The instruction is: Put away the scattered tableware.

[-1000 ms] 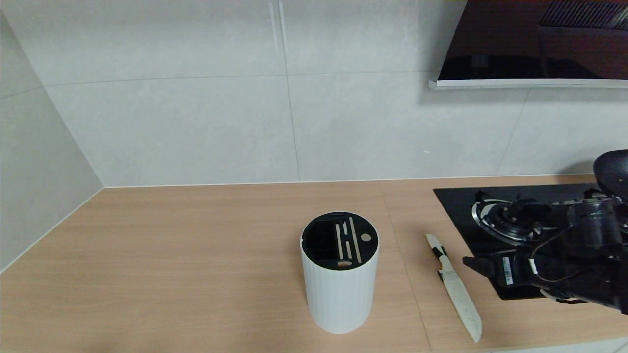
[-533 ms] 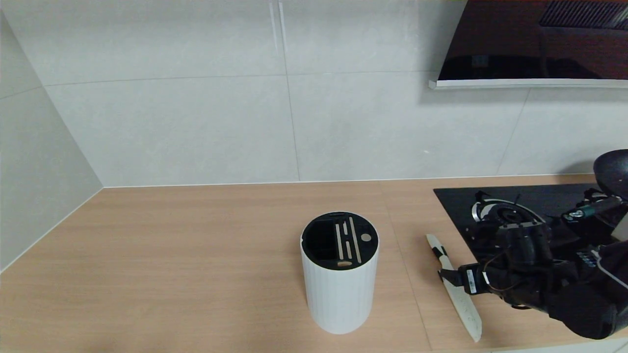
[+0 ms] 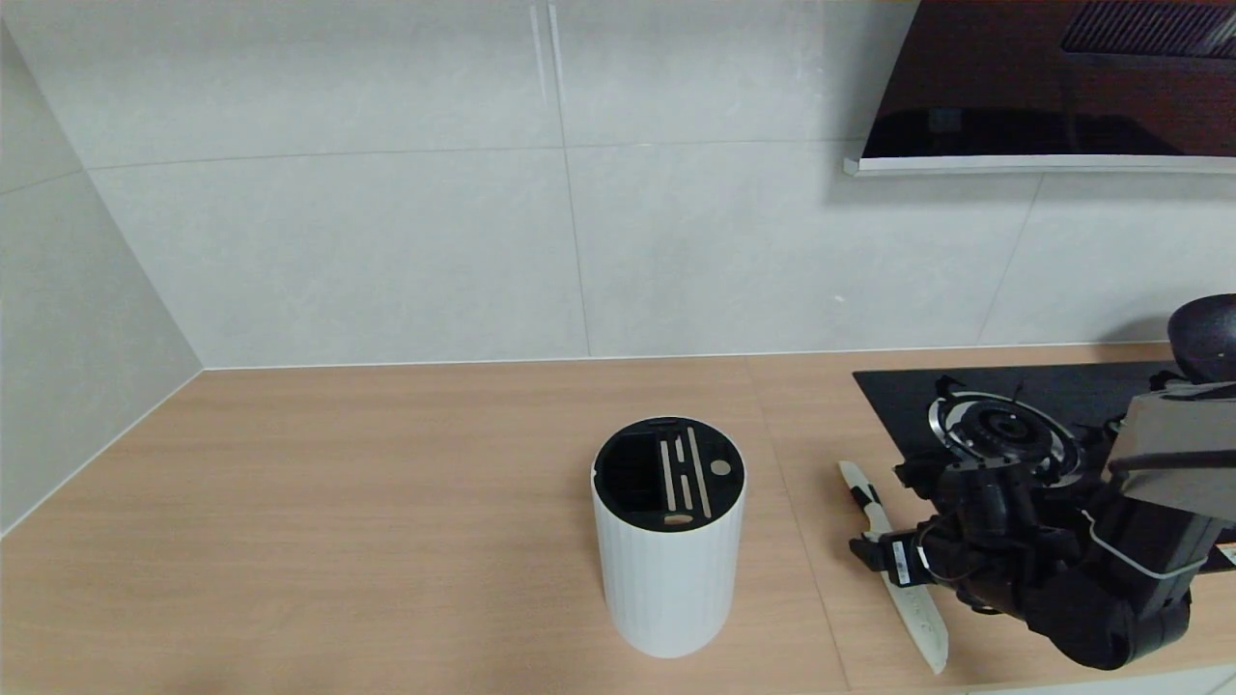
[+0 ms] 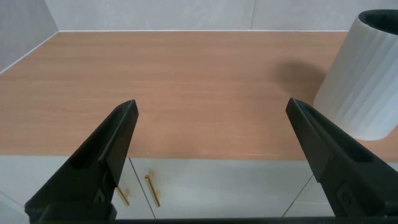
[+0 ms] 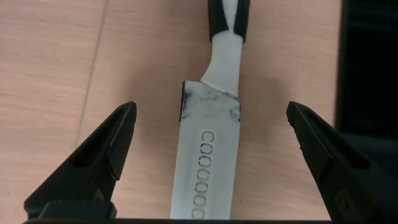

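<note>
The long white knife with the black-and-white handle (image 3: 915,610) is lying flat on the light wood bench (image 3: 386,483), in the strip between the white ribbed cylinder knife holder (image 3: 668,569) and the black glass hob (image 3: 898,405). Its handle points to the far side and its blade tip points at the near edge. It's just left of the hob's edge and a bit apart from the holder.

The right hand (image 5: 210,121) hangs right over the knife with its fingers spread wide, one on each side, about where the handle meets the blade. From the wrist camera both fingers stand well clear of the blade and nothing is pinched. I can't tell whether the tips touch the bench.

The holder stands upright near the middle of the bench, and its black top has one big opening, a few narrow slots and a couple of small holes.

The left hand (image 4: 210,109) is spread open too and holds nothing. It sits low at the near edge of the bench, left of the holder, with pale cabinet doors and thin brass pulls (image 4: 151,190) below it.

On the hob there's a round gas burner with a metal ring (image 3: 1004,434), and a dark rounded thing (image 3: 1202,333) sits at the far right edge, which I can't identify. A glossy dark range hood (image 3: 1053,87) hangs on the grey tiled wall (image 3: 338,241) above it.
</note>
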{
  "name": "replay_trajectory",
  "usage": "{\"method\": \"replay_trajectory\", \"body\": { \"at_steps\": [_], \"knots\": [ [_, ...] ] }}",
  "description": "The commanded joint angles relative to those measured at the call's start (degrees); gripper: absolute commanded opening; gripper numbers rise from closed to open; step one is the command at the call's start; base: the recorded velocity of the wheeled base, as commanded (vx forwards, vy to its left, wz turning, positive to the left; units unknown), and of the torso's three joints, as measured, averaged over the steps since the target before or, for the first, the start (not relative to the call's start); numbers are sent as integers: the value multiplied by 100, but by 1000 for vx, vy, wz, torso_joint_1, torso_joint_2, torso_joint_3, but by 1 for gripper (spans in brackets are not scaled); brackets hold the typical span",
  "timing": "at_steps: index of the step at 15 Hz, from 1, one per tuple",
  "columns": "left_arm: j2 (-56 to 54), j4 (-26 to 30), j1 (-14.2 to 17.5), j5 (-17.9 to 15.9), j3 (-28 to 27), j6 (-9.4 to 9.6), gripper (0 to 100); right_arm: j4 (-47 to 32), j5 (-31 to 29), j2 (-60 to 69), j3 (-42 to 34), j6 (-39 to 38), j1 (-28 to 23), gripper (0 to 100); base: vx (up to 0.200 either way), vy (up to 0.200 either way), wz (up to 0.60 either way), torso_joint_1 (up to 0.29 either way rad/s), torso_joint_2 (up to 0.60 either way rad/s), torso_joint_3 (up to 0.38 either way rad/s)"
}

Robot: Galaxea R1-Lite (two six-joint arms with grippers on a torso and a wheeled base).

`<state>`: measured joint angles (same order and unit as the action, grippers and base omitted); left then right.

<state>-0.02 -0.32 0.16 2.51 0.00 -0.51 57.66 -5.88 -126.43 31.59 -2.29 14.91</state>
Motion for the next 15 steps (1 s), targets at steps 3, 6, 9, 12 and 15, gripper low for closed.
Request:
{"method": "replay_trajectory", "body": {
  "at_steps": [3,6,9,12,15],
  "knots": [
    [2,-3,2,4,0,-2,100,79,8,-224,129,-140,3,100,0,0,0,0,0,0],
    [2,-3,2,4,0,-2,100,96,8,-321,181,-245,12,100,0,0,0,0,0,0],
    [2,-3,2,-5,0,-2,100,96,-1,-374,208,-254,12,100,0,0,0,0,0,0],
    [2,-3,2,4,0,-2,100,96,-1,-400,216,-254,12,100,0,0,0,0,0,0],
    [2,-3,2,4,0,-2,100,96,-1,-444,225,-254,12,100,0,0,0,0,0,0]
  ]
}}
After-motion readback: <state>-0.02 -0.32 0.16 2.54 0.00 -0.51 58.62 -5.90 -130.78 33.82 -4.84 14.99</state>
